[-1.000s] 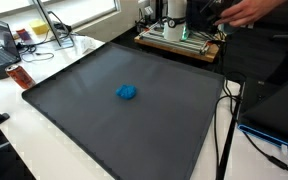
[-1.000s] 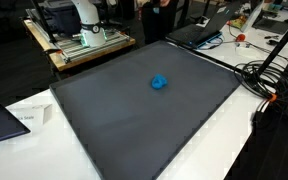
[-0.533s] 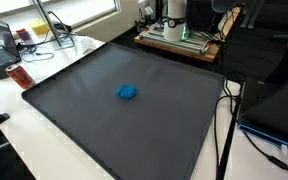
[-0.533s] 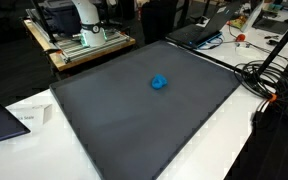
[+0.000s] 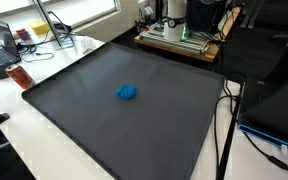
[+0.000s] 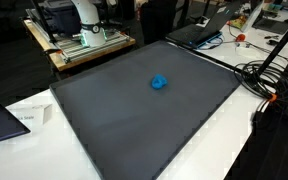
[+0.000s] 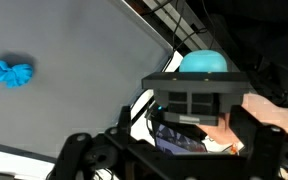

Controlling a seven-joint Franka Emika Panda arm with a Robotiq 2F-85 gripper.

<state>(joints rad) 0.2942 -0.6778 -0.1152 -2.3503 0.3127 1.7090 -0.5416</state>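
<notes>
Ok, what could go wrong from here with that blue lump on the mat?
1. The blue lump is small and low on the gray mat; a grab might scrape the mat or miss.
2. Cables lie by the mat's edge; a wide swing could snag them.

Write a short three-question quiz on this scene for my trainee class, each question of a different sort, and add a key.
1. True or false: the blue crumpled thing lies on the white table, beside the dark mat.
2. Pick one: in an exterior view, what lies past the mat's edge? A) black cables, B) stacked plates, C) a pair of shoes.
3. Fill in: the number of things lying on the mat is ___.
Key: 1 false, it lies on the mat, near its middle; 2 A; 3 one.
</notes>
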